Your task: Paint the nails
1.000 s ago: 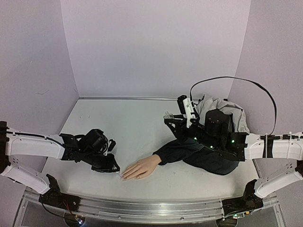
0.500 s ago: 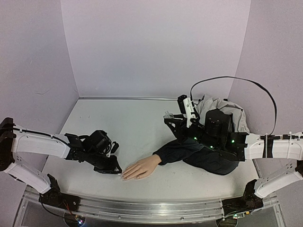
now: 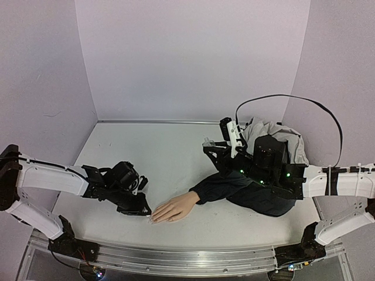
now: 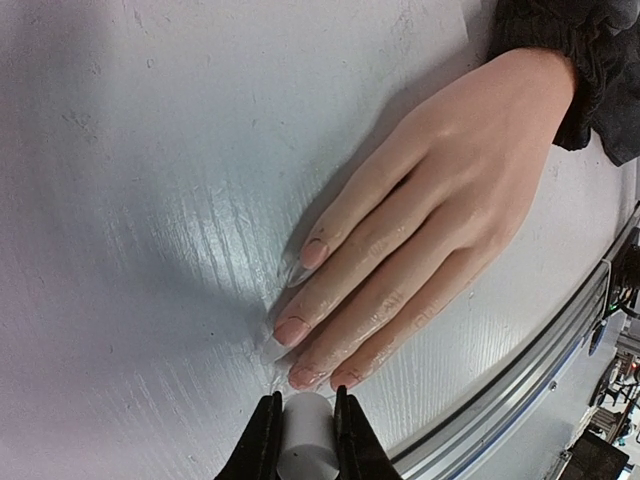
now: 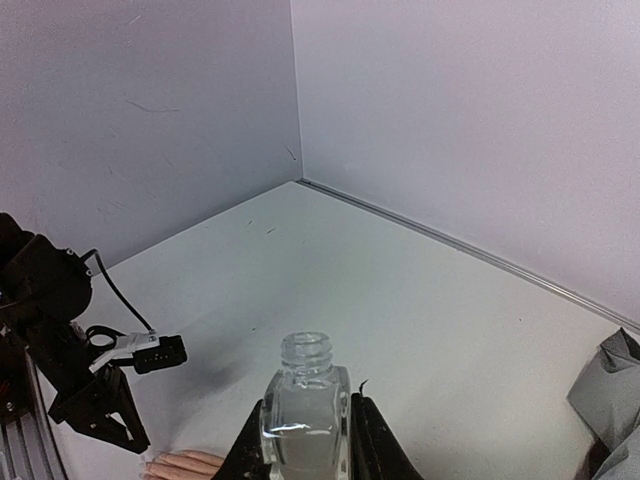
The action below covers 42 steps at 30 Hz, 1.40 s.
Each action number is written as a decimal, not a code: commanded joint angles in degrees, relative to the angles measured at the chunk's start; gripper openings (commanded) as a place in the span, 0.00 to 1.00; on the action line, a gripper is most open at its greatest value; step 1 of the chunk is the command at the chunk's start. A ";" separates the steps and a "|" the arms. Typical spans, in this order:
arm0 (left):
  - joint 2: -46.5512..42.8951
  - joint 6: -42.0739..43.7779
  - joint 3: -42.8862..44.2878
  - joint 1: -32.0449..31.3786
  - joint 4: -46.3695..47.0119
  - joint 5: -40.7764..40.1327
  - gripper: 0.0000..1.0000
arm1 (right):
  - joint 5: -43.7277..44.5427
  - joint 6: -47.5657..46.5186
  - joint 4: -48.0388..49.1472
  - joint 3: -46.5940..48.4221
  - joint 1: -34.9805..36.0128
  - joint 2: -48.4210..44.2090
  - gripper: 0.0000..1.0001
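Edging nearer since a second ago, my left claw (image 4: 304, 402) pinches a white cylindrical brush handle (image 4: 305, 445) just beside the pale nails (image 4: 292, 331) of the peach mannequin hand (image 3: 174, 206), near-centre on the pale grey desk (image 3: 158, 152), while my right claw (image 5: 306, 432) clamps a small clear glass bottle (image 5: 304, 400); mid-painting, I judge a light stroke along one nail comes next.

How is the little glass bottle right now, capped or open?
Open and upright. The glass bottle held in the right claw shows a bare threaded neck with no cap on it.

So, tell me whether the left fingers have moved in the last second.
Yes: left fingers edged slightly right, toward the unmoved mannequin hand.
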 commanded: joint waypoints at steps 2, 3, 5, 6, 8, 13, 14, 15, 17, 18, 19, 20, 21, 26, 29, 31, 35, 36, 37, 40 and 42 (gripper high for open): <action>0.66 0.75 2.83 0.15 2.01 -0.61 0.00 | 0.21 0.88 4.51 0.47 0.07 -1.59 0.00; 0.67 0.81 2.92 0.15 2.02 -0.70 0.00 | 0.21 0.85 4.52 0.47 0.05 -1.59 0.00; 0.49 1.12 3.03 0.15 1.91 -1.02 0.00 | 0.25 0.81 4.56 0.47 0.08 -1.67 0.00; 0.35 1.21 3.16 0.14 1.87 -1.21 0.00 | 0.25 0.77 4.53 0.47 0.10 -1.74 0.00; 0.40 1.19 3.34 0.14 1.77 -1.34 0.00 | 0.36 0.76 4.50 0.47 0.12 -1.83 0.00; -0.25 1.23 3.30 0.15 1.58 -1.58 0.00 | 0.35 0.63 4.48 0.60 0.09 -1.68 0.00; -0.55 1.31 3.30 0.15 1.45 -1.79 0.00 | 0.39 0.59 4.46 0.64 0.10 -1.61 0.00; -0.71 1.32 3.33 0.15 1.29 -1.91 0.00 | 0.32 0.59 4.42 0.65 0.10 -1.59 0.00; -0.56 1.32 3.39 0.15 1.07 -1.90 0.00 | 0.33 0.58 4.45 0.73 0.07 -1.46 0.00; -0.23 1.32 3.39 0.15 1.04 -1.81 0.00 | 0.25 0.51 4.45 0.81 0.10 -1.43 0.00; 0.17 1.24 3.39 0.15 1.04 -1.70 0.00 | 0.24 0.50 4.46 0.90 0.10 -1.37 0.00; 0.56 1.18 3.47 0.11 1.08 -1.56 0.00 | 0.25 0.47 4.42 0.99 0.04 -1.29 0.00; 0.72 1.15 3.54 0.14 1.05 -1.53 0.00 | 0.18 0.42 4.40 1.00 0.09 -1.25 0.00; 1.46 1.19 3.78 0.15 0.79 -1.66 0.00 | 0.14 0.41 4.24 1.00 0.06 -1.41 0.00; 2.46 1.27 3.82 0.15 0.72 -1.36 0.00 | 0.21 0.50 4.29 0.99 0.09 -1.42 0.00; 2.69 1.22 3.63 0.15 0.69 -1.35 0.00 | 0.24 0.47 4.29 0.91 0.03 -1.41 0.00; 2.11 1.10 3.09 0.11 0.36 -1.43 0.00 | 0.23 0.58 4.26 0.76 0.06 -1.28 0.00; 2.00 0.99 2.98 0.10 0.27 -1.43 0.00 | 0.23 0.58 4.27 0.74 0.10 -1.24 0.00; 2.00 0.92 2.83 0.14 0.21 -1.43 0.00 | 0.26 0.51 4.29 0.81 0.12 -1.24 0.00; 1.75 0.70 2.31 0.13 0.16 -1.35 0.00 | 0.22 0.50 4.30 0.91 0.08 -1.07 0.00; 1.45 0.62 2.01 0.15 0.16 -1.18 0.00 | 0.16 0.50 4.28 0.87 0.03 -1.06 0.00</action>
